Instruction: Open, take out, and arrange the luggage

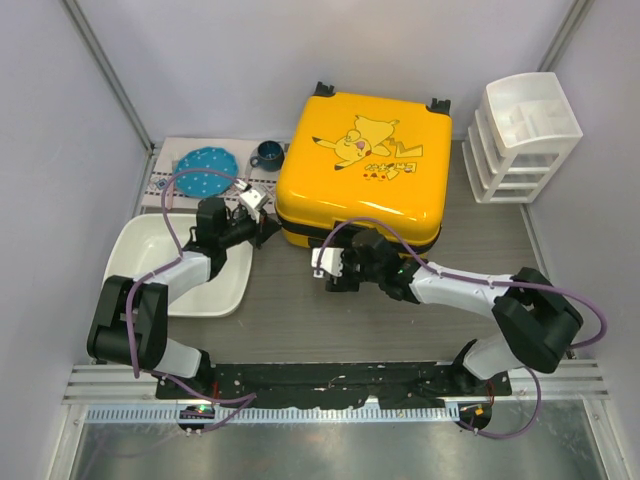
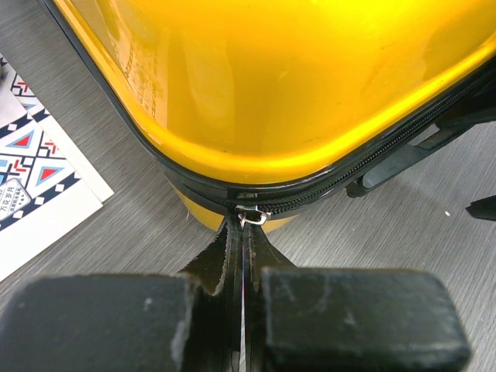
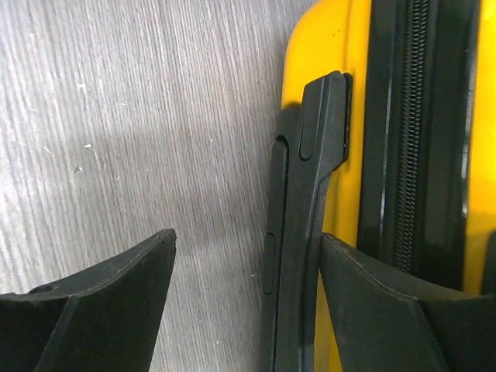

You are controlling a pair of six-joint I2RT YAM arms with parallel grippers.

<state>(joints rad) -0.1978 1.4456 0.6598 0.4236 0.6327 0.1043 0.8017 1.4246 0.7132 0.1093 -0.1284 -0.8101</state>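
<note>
The luggage (image 1: 362,165), a yellow hard-shell case with a cartoon print, lies flat and closed in the middle of the table. At its front-left corner, my left gripper (image 1: 262,228) (image 2: 246,271) is shut on the black zipper pull (image 2: 232,252). The pull hangs from the metal slider (image 2: 252,218) on the black zipper band. At the front side of the luggage (image 3: 341,46), my right gripper (image 1: 335,268) (image 3: 248,248) is open. The black carry handle (image 3: 298,232) stands between its fingers, close to the right finger (image 3: 372,302), and neither finger presses on it.
A white tray (image 1: 180,262) lies under my left arm. Behind it, a blue plate (image 1: 208,163) and a dark cup (image 1: 267,153) rest on a patterned mat (image 1: 165,190). A white drawer unit (image 1: 520,135) stands at the back right.
</note>
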